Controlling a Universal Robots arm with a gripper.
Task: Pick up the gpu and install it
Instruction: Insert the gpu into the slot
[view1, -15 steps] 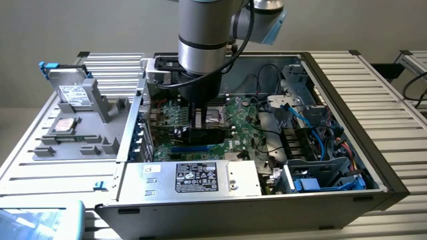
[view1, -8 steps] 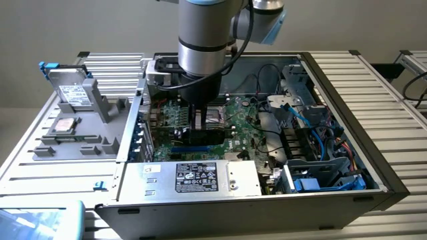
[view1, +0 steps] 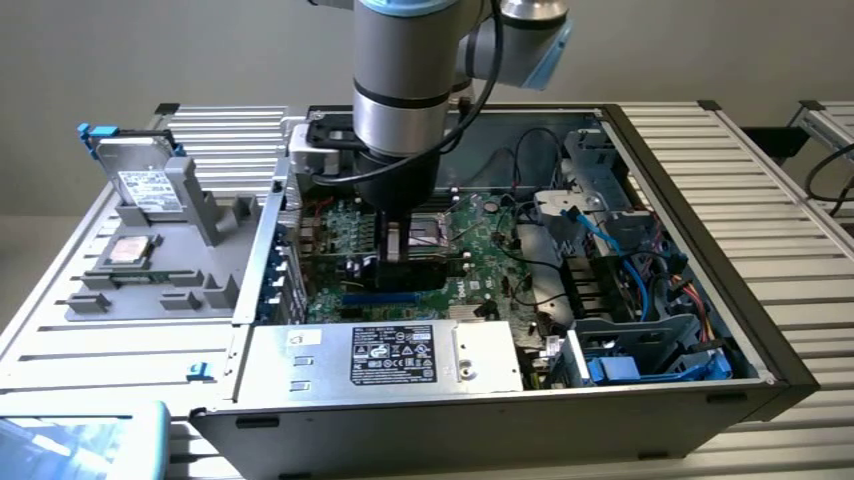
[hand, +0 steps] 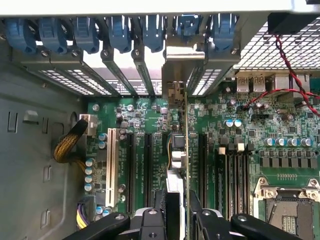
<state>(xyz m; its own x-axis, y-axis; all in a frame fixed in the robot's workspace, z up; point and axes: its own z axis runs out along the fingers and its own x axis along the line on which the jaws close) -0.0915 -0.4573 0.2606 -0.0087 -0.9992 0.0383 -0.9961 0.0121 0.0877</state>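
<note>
**Access.** The computer case (view1: 534, 410) lies open on the counter (view1: 747, 150), so entry is from above.

**Middle of the opening.** It is taken up by the arm (view1: 400, 90). The pincer (hand: 179, 212) clamps the graphics card (hand: 185, 125), which stands on edge over the board.

**Beside the card.** Black slots (hand: 148, 165) run along both sides of it, with narrow bare lanes between.
- One side is bounded by a white slot (hand: 111, 165) and a yellow-and-black cable bundle (hand: 69, 144).
- The other side is bounded by memory slots (hand: 235, 167) and the processor socket (hand: 287, 202).

**Bracket end.** A row of slot covers with blue clips (hand: 120, 32) closes the way.

**Case edges.** The power supply (view1: 400, 355) blocks the near side. The drive cage (view1: 634, 330) and blue cables (view1: 594, 228) crowd the exterior view's right.
</note>
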